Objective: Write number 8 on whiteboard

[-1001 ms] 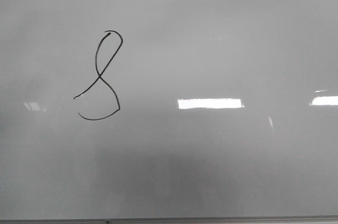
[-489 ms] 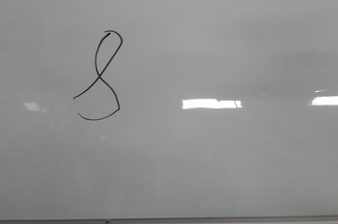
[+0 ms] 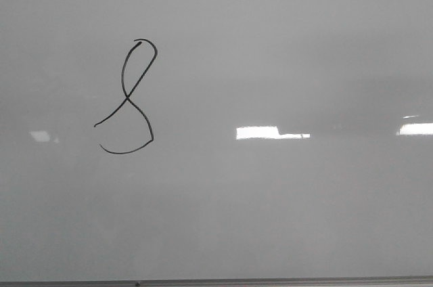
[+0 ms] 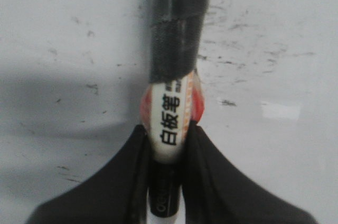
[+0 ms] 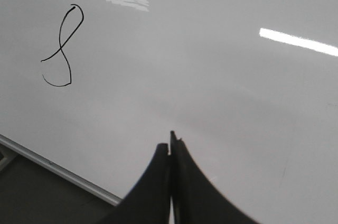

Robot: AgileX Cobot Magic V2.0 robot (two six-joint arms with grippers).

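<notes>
In the left wrist view I see one whiteboard marker (image 4: 171, 113) clamped between the two black fingers (image 4: 119, 176) of the left gripper (image 4: 168, 152). The marker body carries a white label with black Chinese characters and a red-orange band; its black capped section extends forward beyond the fingertips. The marker blocks the strip of surface directly ahead of the jaws. The surface (image 4: 68, 49) around the marker is pale and speckled with small dark marks; I cannot tell whether it is the board. One shadow lies across it to one side of the fingers.

In the right wrist view the right gripper (image 5: 170, 150) has its two black fingers (image 5: 153, 182) pressed together at the tips, with nothing between them. One number 8 (image 5: 62, 49) is drawn well ahead of these jaws and off to the side, clear of the fingers. One whiteboard (image 5: 211, 102) lies under the gripper. Its thin pale frame edge (image 5: 53, 168) runs diagonally beside the fingers, with dark floor (image 5: 31, 197) beyond it.

In the front view the number 8 (image 3: 128, 97) is a thin black line with a narrow closed top loop and an unclosed lower loop. Neither gripper appears here. The whiteboard (image 3: 284, 219) is glossy grey-white. I count two bright rectangular light reflections (image 3: 270, 133) to the side of the figure and one fainter patch.
</notes>
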